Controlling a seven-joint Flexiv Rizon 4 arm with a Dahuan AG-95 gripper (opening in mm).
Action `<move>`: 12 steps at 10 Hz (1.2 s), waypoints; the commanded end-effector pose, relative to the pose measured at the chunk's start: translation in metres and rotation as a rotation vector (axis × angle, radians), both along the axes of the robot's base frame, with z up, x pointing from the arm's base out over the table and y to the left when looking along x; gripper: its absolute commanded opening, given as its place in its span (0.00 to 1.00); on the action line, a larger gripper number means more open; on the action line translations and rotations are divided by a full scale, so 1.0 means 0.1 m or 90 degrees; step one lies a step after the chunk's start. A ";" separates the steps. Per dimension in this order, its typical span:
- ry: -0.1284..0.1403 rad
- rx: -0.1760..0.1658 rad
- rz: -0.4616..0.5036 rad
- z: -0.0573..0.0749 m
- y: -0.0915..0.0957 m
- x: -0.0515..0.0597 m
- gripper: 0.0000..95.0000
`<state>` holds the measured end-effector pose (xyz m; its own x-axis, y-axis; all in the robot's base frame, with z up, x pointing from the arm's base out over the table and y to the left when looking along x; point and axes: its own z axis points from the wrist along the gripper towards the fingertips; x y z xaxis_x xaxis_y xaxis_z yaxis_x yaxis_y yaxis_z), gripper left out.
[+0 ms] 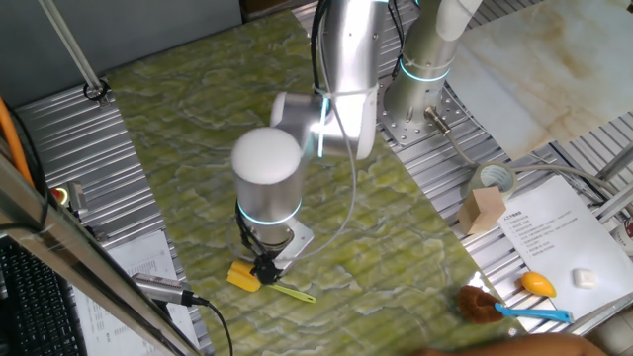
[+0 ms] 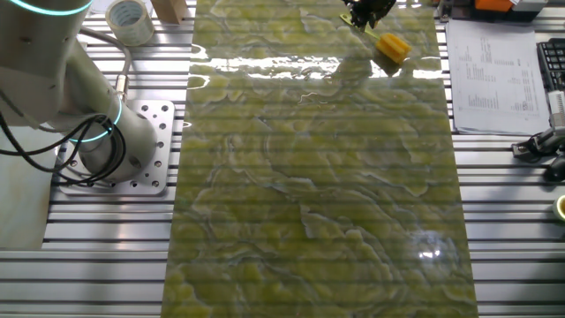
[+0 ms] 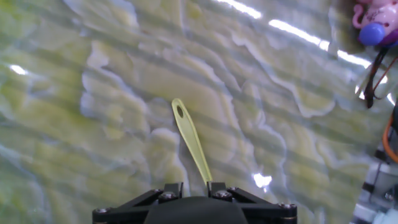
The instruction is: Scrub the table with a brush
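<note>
The table [image 1: 198, 129] is a yellow-green marbled sheet with pale veins, also in the other fixed view [image 2: 318, 177] and the hand view [image 3: 93, 93]. The brush lies on it: yellow block head [image 1: 243, 276] and thin handle [image 1: 295, 293]. My gripper [image 1: 262, 265] is low over the brush, just behind the head. In the hand view the handle [image 3: 191, 143] runs out from between my fingers, close to the right finger [image 3: 217, 188]. The gap of the gripper [image 3: 194, 185] is wider than the handle. In the other fixed view the head [image 2: 393, 46] lies beside the gripper [image 2: 366, 11].
A brown-bristled brush with a blue handle [image 1: 495, 307], a tape roll [image 1: 493, 180], a wooden block [image 1: 483, 210] and paper sheets [image 1: 554, 237] lie to the right on ribbed metal. The arm base [image 2: 132, 150] stands beside the sheet. A black clamp [image 2: 538, 146] sits at the other edge.
</note>
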<state>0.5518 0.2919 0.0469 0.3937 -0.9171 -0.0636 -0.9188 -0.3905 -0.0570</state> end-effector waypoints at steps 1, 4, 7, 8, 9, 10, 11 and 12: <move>-0.007 -0.002 0.008 -0.02 0.05 -0.01 0.20; -0.038 -0.022 0.034 -0.02 0.05 -0.01 0.20; -0.030 -0.013 0.087 -0.02 0.05 -0.01 0.20; -0.024 -0.005 0.094 -0.03 0.07 -0.02 0.40; -0.022 -0.003 0.095 -0.06 0.11 -0.04 0.40; -0.023 -0.003 0.095 -0.07 0.12 -0.05 0.40; -0.021 0.007 0.097 -0.09 0.11 -0.07 0.40; -0.021 0.008 0.106 -0.10 0.12 -0.09 0.40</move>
<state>0.5435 0.3040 0.0360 0.5484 -0.8336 -0.0662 -0.8355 -0.5431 -0.0838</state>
